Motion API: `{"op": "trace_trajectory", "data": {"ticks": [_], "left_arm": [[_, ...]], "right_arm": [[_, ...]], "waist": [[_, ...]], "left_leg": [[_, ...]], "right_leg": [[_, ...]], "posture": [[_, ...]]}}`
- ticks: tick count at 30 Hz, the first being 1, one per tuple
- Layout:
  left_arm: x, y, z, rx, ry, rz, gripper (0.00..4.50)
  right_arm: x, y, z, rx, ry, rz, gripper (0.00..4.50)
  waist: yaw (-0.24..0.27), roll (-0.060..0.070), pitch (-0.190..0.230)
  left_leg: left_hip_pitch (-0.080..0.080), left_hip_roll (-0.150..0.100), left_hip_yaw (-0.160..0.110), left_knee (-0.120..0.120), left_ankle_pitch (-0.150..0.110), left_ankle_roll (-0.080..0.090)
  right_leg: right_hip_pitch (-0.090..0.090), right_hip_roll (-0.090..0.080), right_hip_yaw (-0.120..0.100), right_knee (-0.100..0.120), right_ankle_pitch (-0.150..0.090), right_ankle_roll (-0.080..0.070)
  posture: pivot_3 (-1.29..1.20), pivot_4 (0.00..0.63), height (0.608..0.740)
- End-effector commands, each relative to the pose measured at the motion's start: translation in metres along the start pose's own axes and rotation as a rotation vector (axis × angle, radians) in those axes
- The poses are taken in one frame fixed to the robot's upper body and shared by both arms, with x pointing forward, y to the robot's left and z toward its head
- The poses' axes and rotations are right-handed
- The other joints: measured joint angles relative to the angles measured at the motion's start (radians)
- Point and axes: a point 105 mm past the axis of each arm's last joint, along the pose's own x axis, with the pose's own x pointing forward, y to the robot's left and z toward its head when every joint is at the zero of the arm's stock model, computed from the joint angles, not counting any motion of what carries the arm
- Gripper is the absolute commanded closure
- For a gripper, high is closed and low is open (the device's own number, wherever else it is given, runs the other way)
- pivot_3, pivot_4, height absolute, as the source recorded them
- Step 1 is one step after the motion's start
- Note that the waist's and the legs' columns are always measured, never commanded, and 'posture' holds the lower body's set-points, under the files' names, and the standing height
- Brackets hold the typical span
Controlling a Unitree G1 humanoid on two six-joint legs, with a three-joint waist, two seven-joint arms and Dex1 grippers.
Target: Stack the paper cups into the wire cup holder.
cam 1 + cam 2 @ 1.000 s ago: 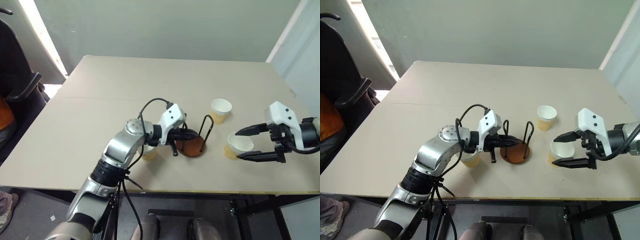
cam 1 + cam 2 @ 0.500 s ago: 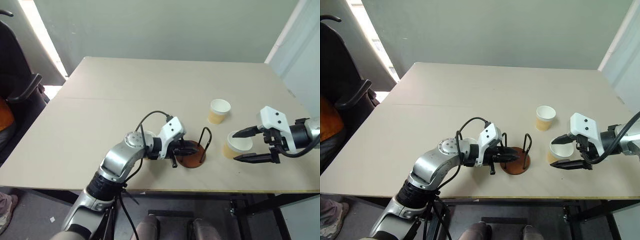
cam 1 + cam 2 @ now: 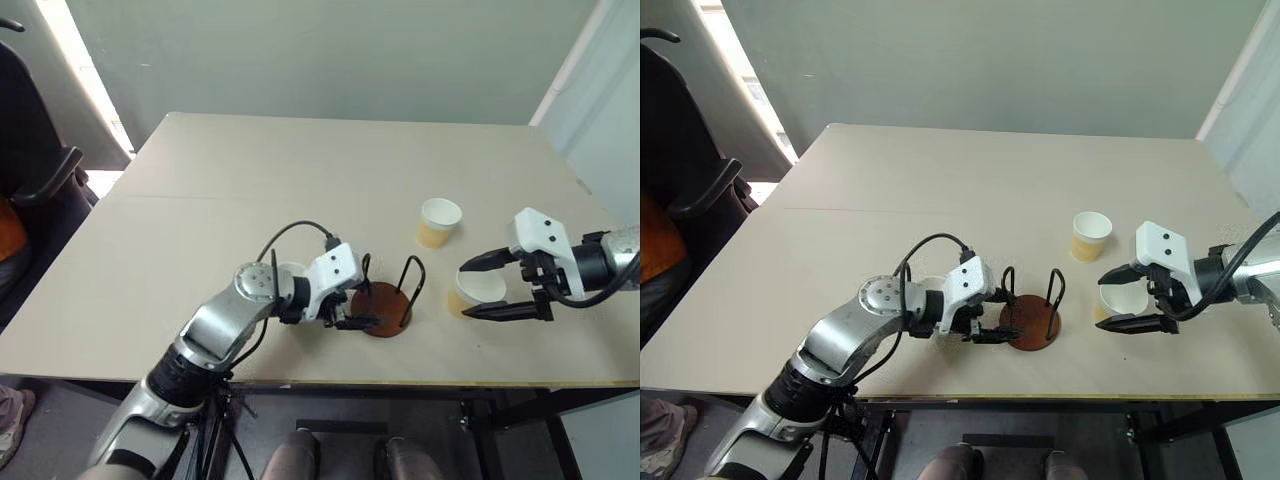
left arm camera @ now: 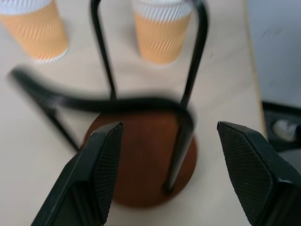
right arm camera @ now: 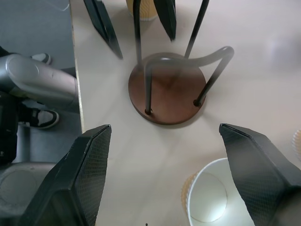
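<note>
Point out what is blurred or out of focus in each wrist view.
Left wrist view: the wire cup holder's near loop smears into a soft dark band, while the fingers are crisp. Right wrist view: the holder's top loop is ghosted and pale; its base reads sharp.

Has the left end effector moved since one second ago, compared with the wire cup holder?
Yes. The left end effector has drawn back from over the wire cup holder toward its left rim, and its fingers have spread open.
</note>
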Motion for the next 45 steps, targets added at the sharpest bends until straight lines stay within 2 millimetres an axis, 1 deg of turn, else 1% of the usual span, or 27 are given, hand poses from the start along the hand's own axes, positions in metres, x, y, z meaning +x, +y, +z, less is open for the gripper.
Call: {"op": "trace_trajectory", "data": {"ticks": [1,3,6,9,11,16,19,21,24,26,27,28,29,33,35,37,38,39,40,41,42,44,45], "left_arm": [[-0.008,-0.001,0.013,0.152,0.019,0.010,1.07],[-0.012,0.003,0.013,0.201,0.048,0.030,1.07],[-0.017,0.006,0.017,0.250,0.061,0.054,1.07],[-0.019,0.004,0.023,0.299,0.067,0.062,1.07],[-0.022,0.003,0.026,0.322,0.072,0.058,1.07],[-0.032,0.006,0.028,0.374,0.109,0.076,1.07],[-0.042,0.008,0.032,0.395,0.119,0.086,1.07],[-0.049,0.011,0.035,0.413,0.127,0.099,1.07],[-0.059,0.011,0.042,0.381,0.105,0.089,1.07],[-0.069,0.009,0.042,0.384,0.115,0.077,1.07],[-0.081,0.011,0.045,0.377,0.115,0.088,1.07],[-0.093,0.014,0.047,0.369,0.121,0.105,1.03],[-0.106,0.018,0.048,0.366,0.134,0.126,1.03],[-0.137,0.021,0.048,0.293,0.139,0.160,1.03],[-0.148,0.019,0.043,0.248,0.149,0.167,1.03],[-0.154,0.019,0.039,0.221,0.160,0.181,1.03],[-0.157,0.018,0.038,0.208,0.161,0.188,0.66],[-0.160,0.017,0.039,0.194,0.152,0.189,0.46],[-0.162,0.016,0.039,0.186,0.145,0.193,0.12],[-0.167,0.018,0.040,0.186,0.144,0.212,0.02],[-0.170,0.020,0.040,0.189,0.146,0.231,0.02],[-0.178,0.023,0.039,0.191,0.149,0.258,0.02],[-0.180,0.022,0.038,0.189,0.149,0.262,0.02]], "right_arm": [[-0.004,-0.004,0.006,-0.042,0.005,-0.008,0.68],[-0.004,-0.007,0.001,-0.038,0.032,-0.010,0.68],[-0.005,-0.014,-0.013,-0.030,0.101,-0.029,0.68],[-0.004,-0.015,-0.023,-0.041,0.154,-0.022,0.68],[-0.002,-0.014,-0.027,-0.047,0.173,-0.009,0.68],[0.003,-0.020,-0.038,-0.048,0.231,-0.017,0.68],[0.008,-0.021,-0.041,-0.055,0.241,-0.005,0.68],[0.011,-0.021,-0.043,-0.061,0.254,0.005,0.68],[0.016,-0.022,-0.045,-0.067,0.263,0.012,0.68],[0.020,-0.024,-0.046,-0.074,0.274,0.007,0.68],[0.023,-0.027,-0.047,-0.087,0.288,0.002,0.68],[0.025,-0.028,-0.048,-0.099,0.299,-0.001,1.07],[0.028,-0.029,-0.048,-0.105,0.300,0.004,1.28],[0.031,-0.029,-0.048,-0.116,0.305,0.022,2.67],[0.033,-0.029,-0.050,-0.121,0.311,0.029,3.39],[0.034,-0.030,-0.050,-0.127,0.315,0.029,4.07],[0.034,-0.030,-0.048,-0.129,0.310,0.027,4.45],[0.032,-0.031,-0.045,-0.131,0.300,0.026,4.50],[0.030,-0.032,-0.042,-0.135,0.293,0.025,4.50],[0.024,-0.034,-0.037,-0.140,0.278,0.018,4.50],[0.018,-0.035,-0.031,-0.145,0.264,0.011,4.50],[0.000,-0.042,-0.014,-0.165,0.216,-0.017,4.50],[-0.011,-0.045,-0.002,-0.175,0.175,-0.029,4.50]], "waist": [[0.000,0.000,0.000],[0.000,0.000,0.000],[0.000,0.000,0.000],[0.000,0.000,0.000],[-0.001,0.000,0.000],[-0.003,0.000,0.000],[-0.004,0.001,0.000],[-0.006,0.001,0.000],[-0.008,0.001,0.000],[-0.009,0.001,0.000],[-0.012,0.001,0.000],[-0.015,0.001,0.000],[-0.018,0.001,0.000],[-0.022,0.002,0.000],[-0.023,0.002,0.000],[-0.022,0.002,0.000],[-0.022,0.002,0.000],[-0.022,0.002,0.000],[-0.023,0.002,0.000],[-0.023,0.002,0.000],[-0.023,0.002,0.000],[-0.024,0.003,0.001],[-0.024,0.003,0.001]], "left_leg": [[0.000,0.000,0.000,0.000,0.000,0.000],[0.000,0.000,0.000,0.000,-0.001,0.001],[0.000,0.000,0.000,0.000,-0.003,0.004],[0.000,0.000,0.000,0.000,-0.004,0.004],[0.000,0.000,0.000,0.000,-0.005,0.003],[0.001,0.001,0.000,0.000,-0.007,0.002],[0.001,0.001,0.000,0.000,-0.011,0.007],[0.001,0.001,0.000,0.000,-0.011,0.007],[0.001,0.002,0.000,0.000,-0.011,0.008],[0.001,0.002,0.000,0.000,-0.011,0.008],[0.001,0.002,0.000,0.000,-0.011,0.008],[0.001,0.002,0.000,0.000,-0.012,0.008],[0.002,0.002,0.000,-0.001,-0.012,0.008],[0.002,0.003,-0.001,-0.002,-0.013,0.007],[0.002,0.003,-0.001,-0.002,-0.013,0.006],[0.002,0.003,-0.001,-0.002,-0.014,0.006],[0.002,0.003,-0.001,-0.002,-0.014,0.006],[0.002,0.003,-0.001,-0.002,-0.014,0.006],[0.002,0.003,-0.001,-0.002,-0.015,0.005],[0.002,0.003,-0.001,-0.002,-0.015,0.005],[0.002,0.003,-0.001,-0.002,-0.015,0.005],[0.002,0.003,-0.001,-0.002,-0.015,0.004],[0.002,0.003,-0.001,-0.002,-0.015,0.004]], "right_leg": [[0.000,0.000,0.000,0.000,0.000,0.000],[0.000,0.000,0.000,-0.001,0.000,-0.001],[0.000,0.000,0.000,-0.001,0.000,-0.002],[0.000,0.000,0.000,-0.001,0.001,-0.003],[-0.001,-0.001,0.000,-0.001,0.001,-0.002],[-0.001,0.000,0.000,-0.001,0.001,-0.002],[-0.001,0.000,0.000,-0.001,0.001,-0.002],[-0.001,0.000,0.000,0.000,0.001,-0.002],[-0.001,0.000,-0.001,0.000,0.001,-0.003],[-0.001,0.000,-0.001,0.000,0.001,-0.003],[-0.001,0.000,-0.001,0.000,0.001,-0.003],[-0.001,0.000,-0.001,0.000,0.001,-0.003],[-0.002,0.000,-0.001,0.000,0.001,-0.003],[-0.003,0.001,-0.001,0.001,0.000,-0.006],[-0.003,0.001,-0.001,0.001,-0.002,-0.009],[-0.003,0.001,-0.001,0.001,-0.005,-0.014],[-0.003,0.001,-0.001,0.001,-0.005,-0.014],[-0.003,0.001,-0.001,0.001,-0.006,-0.015],[-0.003,0.001,-0.001,0.001,-0.006,-0.015],[-0.003,0.001,-0.001,0.001,-0.006,-0.016],[-0.003,0.001,-0.001,0.002,-0.006,-0.016],[-0.004,0.001,-0.001,0.003,-0.007,-0.017],[-0.005,0.001,-0.001,0.004,-0.007,-0.017]], "posture": [[0.00,0.150,0.740],[0.00,0.150,0.740],[0.00,0.150,0.740],[0.00,0.150,0.740],[0.00,0.150,0.740],[0.00,0.150,0.740],[0.00,0.150,0.740],[0.00,0.150,0.740],[0.00,0.150,0.740],[0.00,0.150,0.740],[0.00,0.150,0.740],[0.00,0.150,0.740],[0.00,0.150,0.740],[0.00,0.150,0.740],[0.00,0.150,0.740],[0.00,0.150,0.740],[0.00,0.150,0.740],[0.00,0.150,0.740],[0.00,0.150,0.740],[0.00,0.150,0.740],[0.00,0.150,0.740],[0.00,0.150,0.740],[0.00,0.150,0.740]]}}
